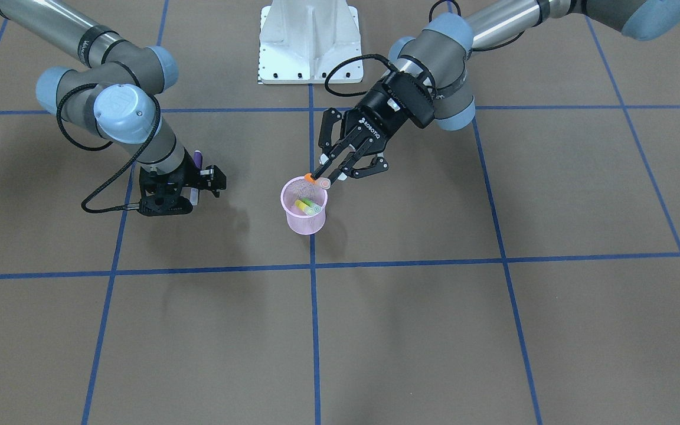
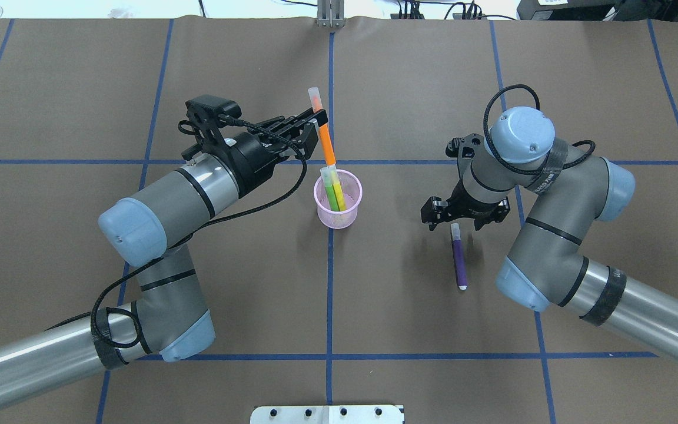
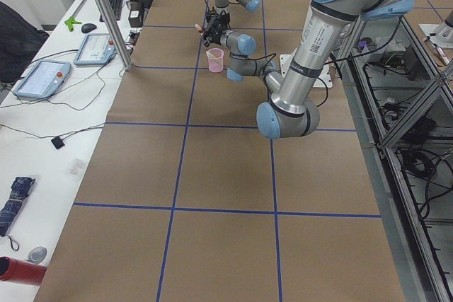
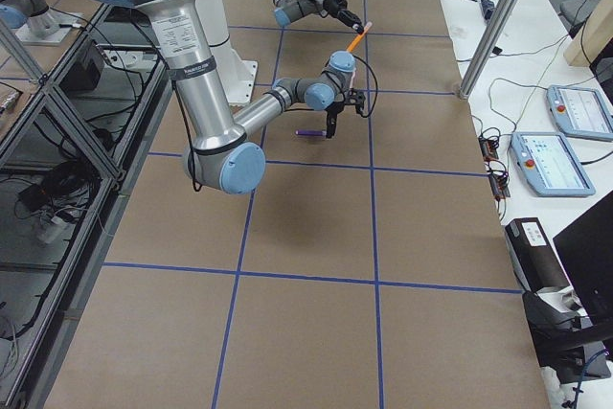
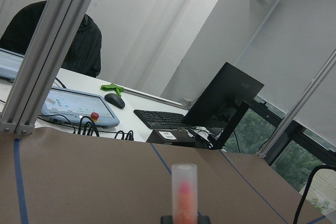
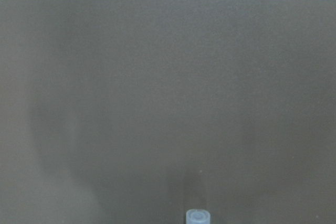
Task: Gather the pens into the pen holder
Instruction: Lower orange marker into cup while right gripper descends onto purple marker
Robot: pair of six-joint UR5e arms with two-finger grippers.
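While the orange pen [image 2: 325, 136] is clamped near its capped upper end between the left fingers [image 2: 317, 119], its lower tip is seen at the far rim of the pen holder [image 2: 338, 200], just below and on the near side of those fingers. The pen is tilted, cap pointing away from the robot, w/ the clear cap [image 5: 184, 179] shown sticking up past the fingertips in the left wrist view. The left fingers are closed down to pen width.

Inside the pink mesh holder, a yellow pen [image 2: 338, 189] and a green pen [image 2: 330, 188] are seen leaning side by side.

The purple pen [image 2: 459, 257] lies by the right fingers [image 2: 455, 222], flat on the brown surface [image 2: 398, 306], well apart from the holder. Its capped end [image 6: 198, 216] shows at the bottom edge of the right wrist view, resting on the paper. The right fingers are wide open, not holding it.

A person in dark clothing [image 5: 63, 35] is visible at a desk beyond the surface.
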